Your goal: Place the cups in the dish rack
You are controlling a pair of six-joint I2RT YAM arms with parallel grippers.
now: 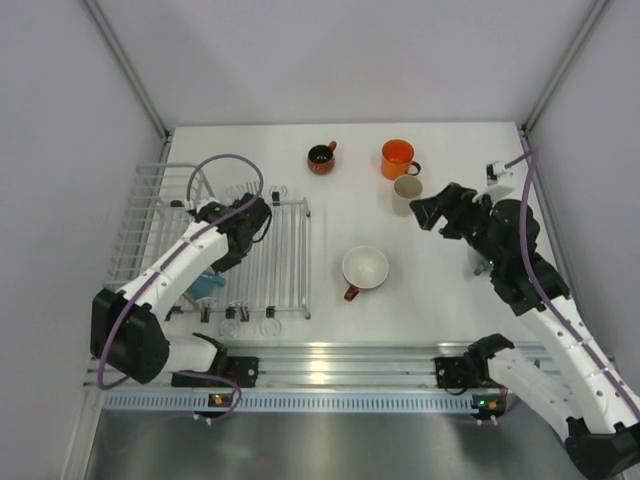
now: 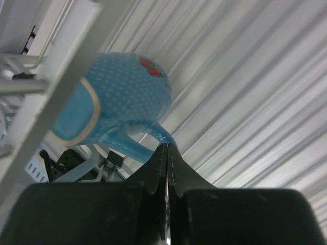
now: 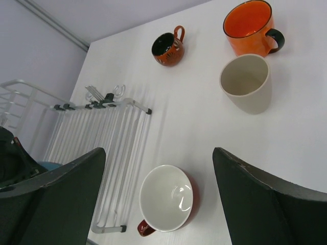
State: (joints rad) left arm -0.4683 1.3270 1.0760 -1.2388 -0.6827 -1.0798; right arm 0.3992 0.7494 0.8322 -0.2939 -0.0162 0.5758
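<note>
Left gripper [image 2: 166, 149]: fingers pressing fully together. Curved handle of sky-blue dotted ceramic mug [image 2: 120, 97] lying right at fingertips, contact unclear. Mug resting just beyond fingertips, in white wire dish rack [image 2: 53, 89].

Right gripper [image 3: 158, 153]: fingers standing wide apart, holding nothing. Wide red ceramic cup with white inside [image 3: 166, 196] sitting between them, lower down. Cream-beige mug [image 3: 246, 81], bright orange mug [image 3: 249, 26] and small dark red mug [image 3: 167, 47] standing on white table [image 3: 204, 127] beyond fingertips, outside rack.

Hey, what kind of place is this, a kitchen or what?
Likely a robot test booth, not a kitchen: two arms bolted to a metal rail, plain white panels around a table, just a dish rack and mugs.
</note>
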